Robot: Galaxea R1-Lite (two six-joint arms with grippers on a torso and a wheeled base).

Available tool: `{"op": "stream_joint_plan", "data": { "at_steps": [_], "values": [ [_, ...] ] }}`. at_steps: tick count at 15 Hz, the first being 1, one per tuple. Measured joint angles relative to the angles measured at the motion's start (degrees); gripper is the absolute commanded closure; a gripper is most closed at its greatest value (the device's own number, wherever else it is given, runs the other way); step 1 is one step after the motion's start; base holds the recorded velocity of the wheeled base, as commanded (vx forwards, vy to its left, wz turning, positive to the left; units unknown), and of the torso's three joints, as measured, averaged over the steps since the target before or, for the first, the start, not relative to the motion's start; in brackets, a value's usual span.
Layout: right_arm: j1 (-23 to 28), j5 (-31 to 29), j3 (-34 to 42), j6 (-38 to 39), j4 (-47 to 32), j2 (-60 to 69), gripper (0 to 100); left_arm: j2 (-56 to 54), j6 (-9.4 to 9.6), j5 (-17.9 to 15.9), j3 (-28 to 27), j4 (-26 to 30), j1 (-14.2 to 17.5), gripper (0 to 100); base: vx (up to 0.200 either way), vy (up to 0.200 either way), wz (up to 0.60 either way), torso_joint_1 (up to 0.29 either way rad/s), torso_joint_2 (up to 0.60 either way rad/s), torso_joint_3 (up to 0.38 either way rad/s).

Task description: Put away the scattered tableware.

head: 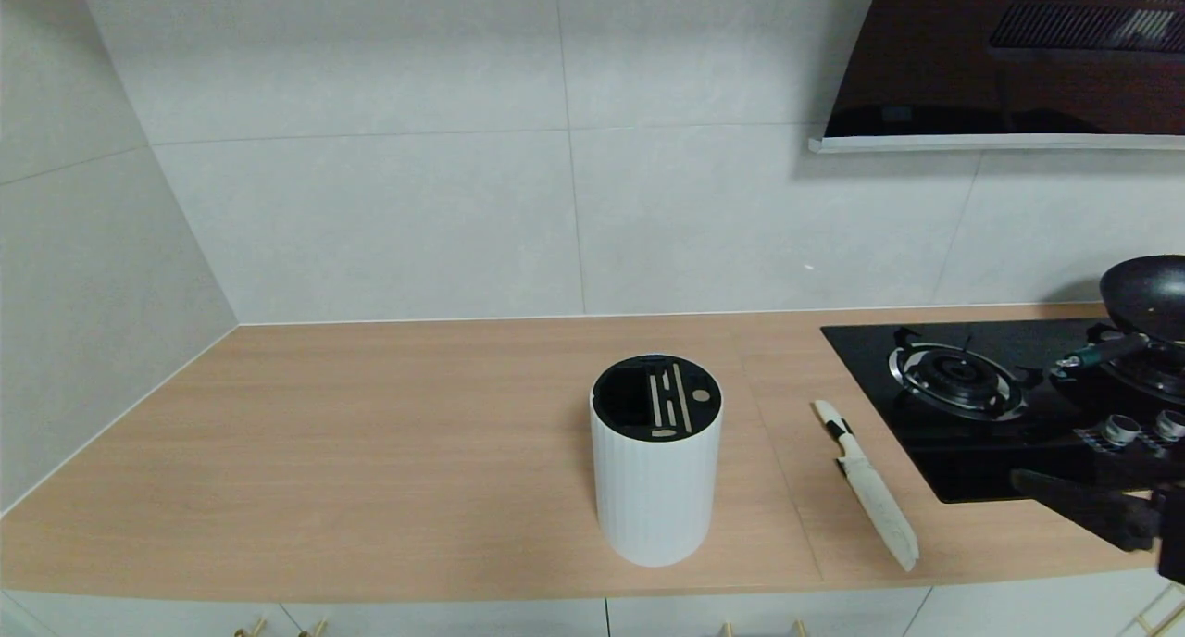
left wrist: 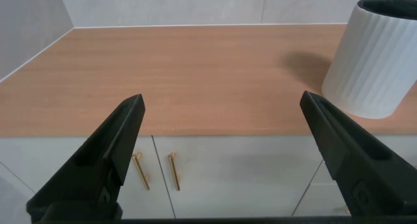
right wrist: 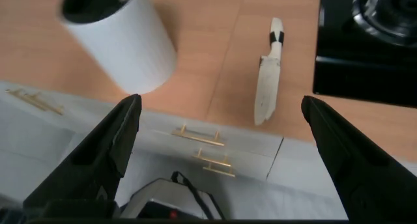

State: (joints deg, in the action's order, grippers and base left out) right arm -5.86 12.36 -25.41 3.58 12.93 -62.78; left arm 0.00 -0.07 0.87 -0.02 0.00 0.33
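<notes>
Site: a wooden tabletop (head: 370,433) set against a tiled wall.

1. The knife (head: 866,484) lies flat on the tabletop, pale along its length with a black band near the end toward the wall. Its other end is near the front edge. It sits between the holder and the hob, apart from both, with the hob's edge just beside it.
2. The white ribbed holder (head: 655,470) stands upright near the front edge. Its black top has narrow slots, a round hole and a larger opening.
3. The black gas hob (head: 972,452) is on the right. A dark pan (head: 1148,294) rests on its far burner, with the range hood (head: 1009,54) above.
4. My left pincer (left wrist: 221,165) is spread wide and holds nothing. It is off the front edge, above the cabinet handles (left wrist: 156,172).
5. My right pincer (right wrist: 221,165) is likewise spread wide and holds nothing. It is off the front edge, near the knife's blade end.
</notes>
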Motion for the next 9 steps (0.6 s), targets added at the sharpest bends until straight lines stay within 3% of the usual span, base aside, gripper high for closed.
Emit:
{"op": "stream_joint_plan", "data": {
  "at_steps": [5,9],
  "values": [
    [-1.24,-5.96,-4.99,-2.74,19.97,-28.10,0,0.00,0.00,0.00,0.02,-0.05,0.00,0,0.000,0.000,0.00,0.000,0.00,0.000],
    [-1.94,-10.97,-8.58,-4.21,30.79,-45.81,0,0.00,0.00,0.00,0.00,0.00,0.00,0,0.000,0.000,0.00,0.000,0.00,0.000]
  ]
}}
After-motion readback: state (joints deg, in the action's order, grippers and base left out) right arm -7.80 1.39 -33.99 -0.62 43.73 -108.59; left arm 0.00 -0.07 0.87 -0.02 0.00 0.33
